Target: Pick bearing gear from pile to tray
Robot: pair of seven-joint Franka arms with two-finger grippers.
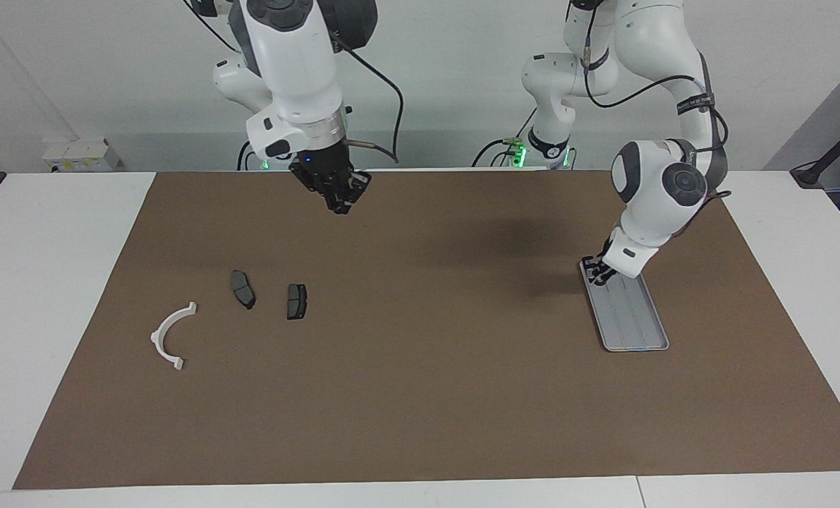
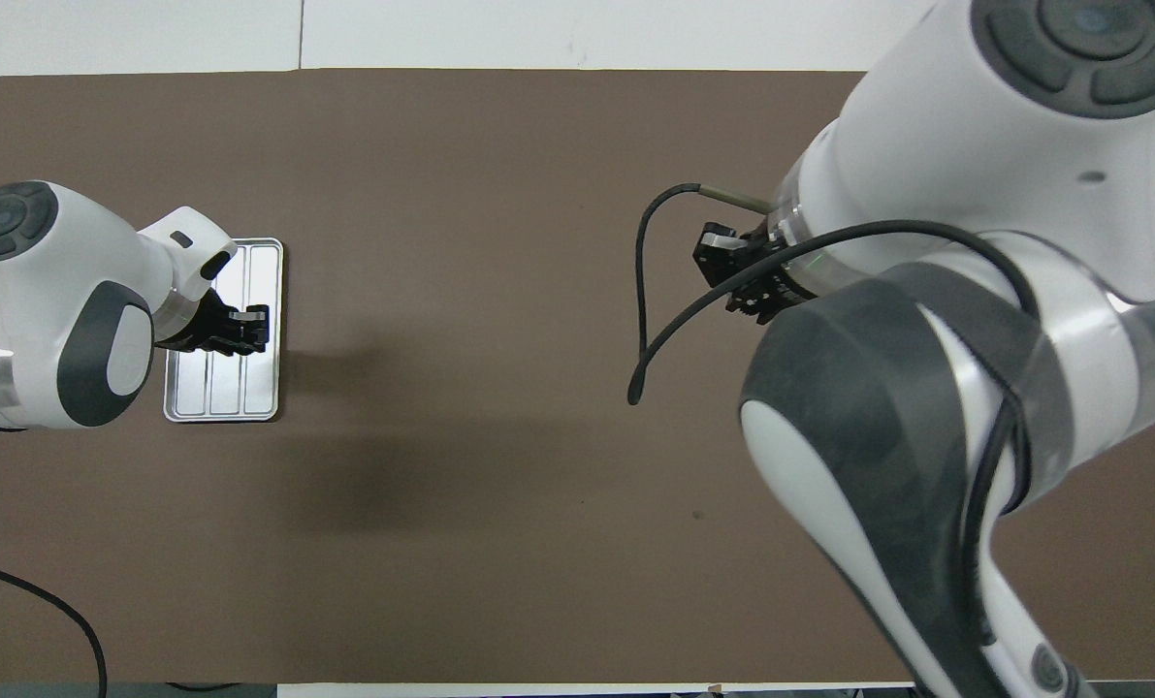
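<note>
i see the left gripper (image 1: 595, 271) low over the tray (image 1: 638, 328), toward the left arm's end – can't tell its fingers or any part. right gripper (image 1: 340, 201) closed, raised over the mat (image 1: 420, 395).

White table (image 1: 53, 282) under a brown mat (image 1: 420, 395)

On the mat lie a silver tray (image 1: 638, 324) toward the left arm's end, and two brake pads (image 1: 242, 288) (image 1: 296, 300) and a white bracket (image 1: 169, 337) toward the right arm's.

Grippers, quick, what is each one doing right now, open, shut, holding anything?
Left gripper: over the tray; open or shut, and any load, cannot be told.
Right gripper: shut, nothing visible in it, raised over the mat.
</note>
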